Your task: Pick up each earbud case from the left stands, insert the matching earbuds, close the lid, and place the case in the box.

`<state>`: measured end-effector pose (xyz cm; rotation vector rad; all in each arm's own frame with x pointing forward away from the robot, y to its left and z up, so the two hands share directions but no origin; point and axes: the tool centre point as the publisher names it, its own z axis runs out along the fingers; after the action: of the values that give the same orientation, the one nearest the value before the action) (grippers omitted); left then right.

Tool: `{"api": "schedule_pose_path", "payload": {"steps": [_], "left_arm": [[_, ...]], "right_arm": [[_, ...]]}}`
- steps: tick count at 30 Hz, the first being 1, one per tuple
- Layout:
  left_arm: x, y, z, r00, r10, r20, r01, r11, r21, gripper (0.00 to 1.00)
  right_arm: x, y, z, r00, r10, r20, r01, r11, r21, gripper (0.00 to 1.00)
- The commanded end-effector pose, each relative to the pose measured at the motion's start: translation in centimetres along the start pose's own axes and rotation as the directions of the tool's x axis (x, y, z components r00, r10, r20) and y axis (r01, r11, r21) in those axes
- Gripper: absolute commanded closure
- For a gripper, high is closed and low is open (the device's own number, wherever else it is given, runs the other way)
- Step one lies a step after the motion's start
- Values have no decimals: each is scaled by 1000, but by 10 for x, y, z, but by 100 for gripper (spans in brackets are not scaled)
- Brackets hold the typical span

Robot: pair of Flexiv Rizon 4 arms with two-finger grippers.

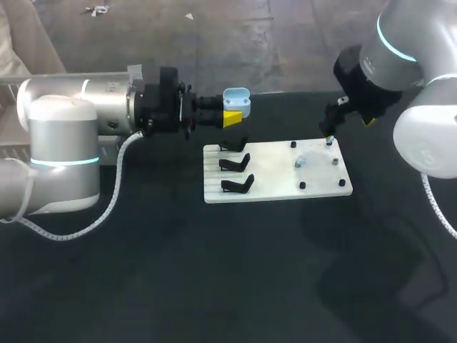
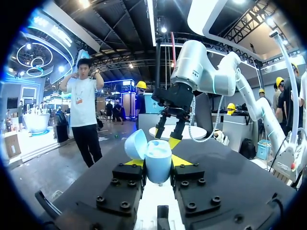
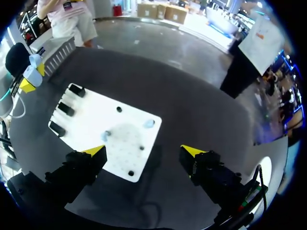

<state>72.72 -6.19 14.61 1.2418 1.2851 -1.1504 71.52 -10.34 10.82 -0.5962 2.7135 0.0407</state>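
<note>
Up close, the left end effector [image 2: 158, 162] clamps an open-lidded earbud case [image 2: 157, 157]; the right end effector [image 3: 143, 151] gapes empty.

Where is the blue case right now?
In the head view, the case is held lid-open in the left gripper, just beyond the stands at the left end of the board.

Held in the left gripper [image 1: 233, 115] just behind the white board [image 1: 275, 187], a pale blue earbud case [image 1: 237, 100]; along the board's left side, three black stands [image 1: 235, 163]; over its far right corner, the right gripper [image 1: 330, 137]; nearby, a small pale earbud [image 1: 300, 162].
</note>
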Motion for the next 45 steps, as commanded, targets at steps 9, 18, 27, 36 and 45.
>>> {"api": "schedule_pose_path", "payload": {"steps": [9,18,27,36,45], "left_arm": [[0,-2,0,1000,3,2,-3,1000,-8,100],[0,-2,0,1000,3,2,-3,1000,-8,100],[0,-2,0,1000,3,2,-3,1000,-8,100],[0,-2,0,1000,3,2,-3,1000,-8,100],[0,-2,0,1000,3,2,-3,1000,-8,100]], "right_arm": [[-3,2,1,1000,2,-4,-2,1000,8,0],[0,0,5,1000,-5,-17,5,1000,23,0],[-8,3,16,997,-65,-39,67,996,57,0],[-12,12,39,988,-101,-119,115,987,116,0],[-13,7,57,985,-67,-159,87,988,124,0]]}}
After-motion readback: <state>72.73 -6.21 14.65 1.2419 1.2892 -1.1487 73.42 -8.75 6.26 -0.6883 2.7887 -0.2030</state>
